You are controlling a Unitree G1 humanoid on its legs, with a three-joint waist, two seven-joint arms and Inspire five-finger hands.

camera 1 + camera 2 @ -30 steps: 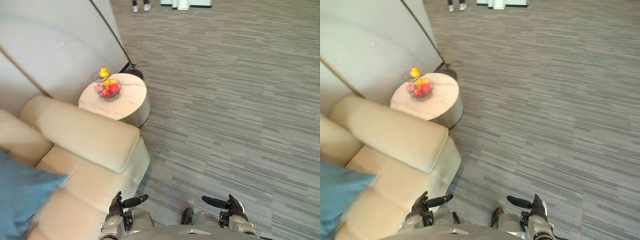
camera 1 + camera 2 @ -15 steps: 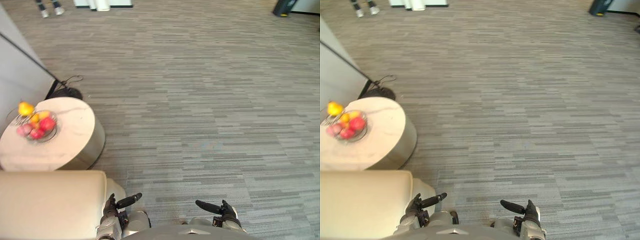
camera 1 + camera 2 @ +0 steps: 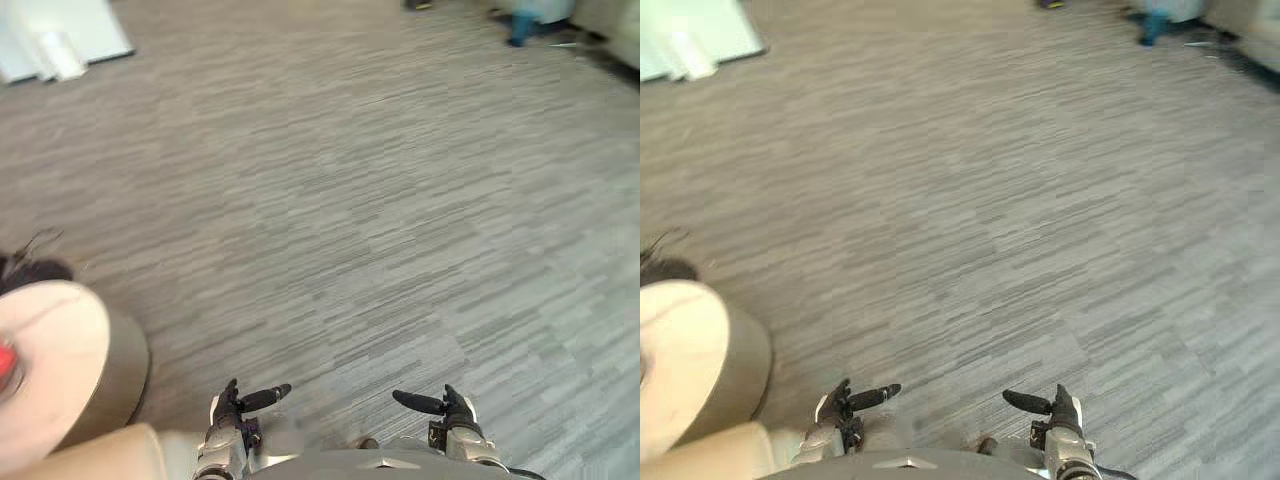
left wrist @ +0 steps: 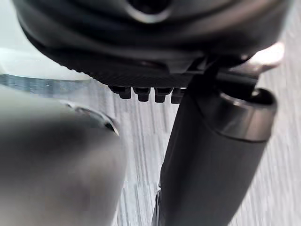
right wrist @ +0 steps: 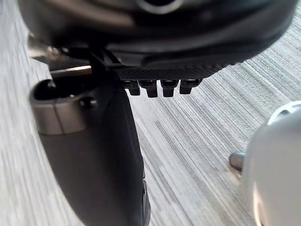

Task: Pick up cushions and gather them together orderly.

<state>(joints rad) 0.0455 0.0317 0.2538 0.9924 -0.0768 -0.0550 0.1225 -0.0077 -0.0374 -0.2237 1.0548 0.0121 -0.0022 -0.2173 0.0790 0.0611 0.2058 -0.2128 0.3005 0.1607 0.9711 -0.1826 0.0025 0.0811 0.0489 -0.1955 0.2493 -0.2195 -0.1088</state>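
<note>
I see left hand [image 3: 228, 415] low beside the beige sofa corner [image 3: 110, 455], fingers relaxed, thumb out, holding nothing | right hand [image 3: 455, 410] over grey carpet [image 3: 350, 200], equally loose, bare | round side table [image 3: 60, 350] far left | cushions: I cannot tell where

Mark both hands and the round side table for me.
left hand [image 3: 229, 410]: left eye view, on its palm.
right hand [image 3: 456, 409]: left eye view, on its palm.
round side table [image 3: 52, 342]: left eye view, on its bare top.
</note>
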